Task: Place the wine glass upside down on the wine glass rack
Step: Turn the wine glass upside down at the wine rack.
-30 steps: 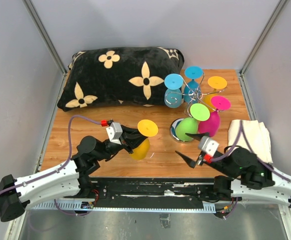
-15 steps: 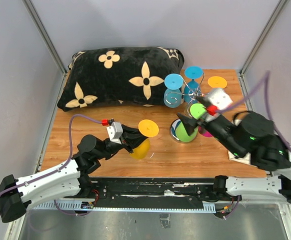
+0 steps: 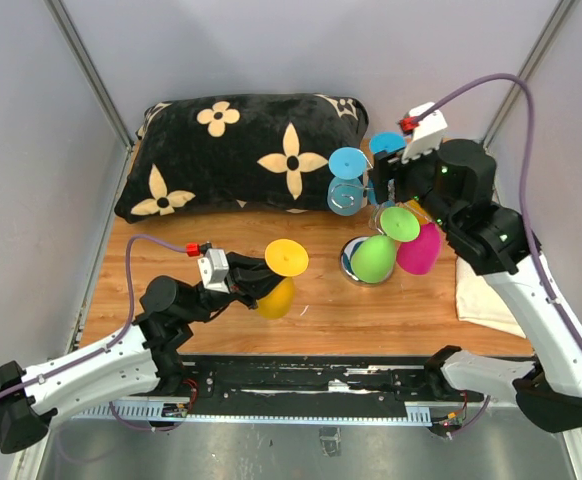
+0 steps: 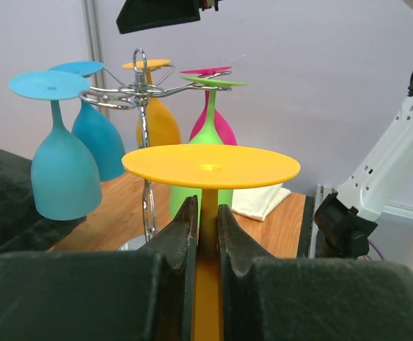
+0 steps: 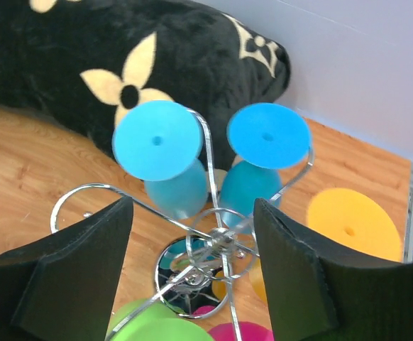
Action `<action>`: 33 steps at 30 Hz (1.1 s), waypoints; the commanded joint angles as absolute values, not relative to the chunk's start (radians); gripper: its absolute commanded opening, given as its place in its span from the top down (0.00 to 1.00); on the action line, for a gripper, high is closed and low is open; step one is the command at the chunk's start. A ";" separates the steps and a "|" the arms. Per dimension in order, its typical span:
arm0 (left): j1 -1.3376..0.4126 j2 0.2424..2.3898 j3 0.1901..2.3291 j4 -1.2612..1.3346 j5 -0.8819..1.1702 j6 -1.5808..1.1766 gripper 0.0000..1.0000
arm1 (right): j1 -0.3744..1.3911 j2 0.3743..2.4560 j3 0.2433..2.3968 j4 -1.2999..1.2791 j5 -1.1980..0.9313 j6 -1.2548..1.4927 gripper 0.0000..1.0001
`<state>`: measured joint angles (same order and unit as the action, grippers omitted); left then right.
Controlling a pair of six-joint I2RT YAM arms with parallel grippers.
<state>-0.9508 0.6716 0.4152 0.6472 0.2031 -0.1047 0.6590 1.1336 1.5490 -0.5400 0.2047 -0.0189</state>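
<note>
the right gripper (image 5: 191, 241), jaws apart and empty, has swung up to hover just over the wine glass rack (image 3: 349, 262) centre, likely to steady it. the left gripper (image 4: 206, 220) stays clamped on the yellow wine glass (image 4: 211, 165) stem, inverted, well apart on the rack's near left.

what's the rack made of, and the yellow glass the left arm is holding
The wine glass rack: polished metal wire, likely chrome-plated; it shines and its round base mirrors the colours. The yellow wine glass: probably plastic, opaque and matte, not see-through.
</note>
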 commanded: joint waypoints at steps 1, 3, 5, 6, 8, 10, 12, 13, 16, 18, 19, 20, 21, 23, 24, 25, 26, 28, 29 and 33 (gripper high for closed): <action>-0.940 0.677 0.414 0.656 0.187 -0.090 1.00 | 0.502 1.075 1.539 -0.581 0.015 0.102 0.33; -0.931 0.706 0.425 0.667 0.180 -0.092 1.00 | 0.434 1.060 1.505 -0.585 -0.096 0.142 0.37; -0.904 0.742 0.433 0.702 0.206 -0.113 1.00 | 0.393 1.049 1.473 -0.578 -0.188 0.172 0.40; -0.886 0.767 0.437 0.724 0.230 -0.127 0.99 | 0.383 1.046 1.461 -0.576 -0.210 0.180 0.41; -0.858 0.804 0.447 0.765 0.272 -0.151 1.00 | 0.372 1.045 1.448 -0.577 -0.230 0.185 0.43; -0.844 0.833 0.461 0.791 0.295 -0.157 1.00 | 0.368 1.050 1.437 -0.579 -0.242 0.184 0.46; -0.841 0.857 0.475 0.808 0.317 -0.152 0.99 | 0.365 1.049 1.427 -0.578 -0.243 0.181 0.49; -0.839 0.868 0.483 0.816 0.325 -0.149 0.99 | 0.364 1.046 1.420 -0.578 -0.238 0.178 0.51; -0.839 0.899 0.504 0.833 0.342 -0.133 1.00 | 0.364 1.037 1.404 -0.577 -0.192 0.161 0.55; -0.839 0.921 0.516 0.847 0.352 -0.115 1.00 | 0.364 1.034 1.394 -0.577 -0.148 0.146 0.59; -0.839 0.930 0.517 0.859 0.355 -0.112 0.99 | 0.364 1.032 1.391 -0.577 -0.131 0.140 0.60; -0.839 0.938 0.519 0.873 0.358 -0.109 0.99 | 0.364 1.031 1.389 -0.576 -0.117 0.136 0.61; -0.839 0.948 0.521 0.885 0.363 -0.106 0.99 | 0.364 1.028 1.385 -0.572 -0.102 0.132 0.61; -0.839 0.966 0.525 0.917 0.376 -0.103 0.99 | 0.363 1.022 1.377 -0.556 -0.081 0.125 0.59; -0.839 0.975 0.526 0.930 0.382 -0.102 1.00 | 0.364 1.018 1.373 -0.545 -0.082 0.121 0.53; -0.839 0.985 0.528 0.944 0.390 -0.102 1.00 | 0.364 1.016 1.370 -0.530 -0.086 0.120 0.44; -0.839 0.994 0.530 0.958 0.397 -0.102 1.00 | 0.364 1.013 1.366 -0.513 -0.091 0.118 0.36; -0.839 1.011 0.531 0.983 0.404 -0.101 1.00 | 0.364 1.008 1.363 -0.478 -0.098 0.116 0.31; -0.839 1.020 0.533 0.992 0.402 -0.100 1.00 | 0.364 1.010 1.363 -0.465 -0.095 0.116 0.31; -0.839 1.054 0.538 1.036 0.390 -0.100 0.99 | 0.364 1.022 1.365 -0.430 -0.070 0.116 0.38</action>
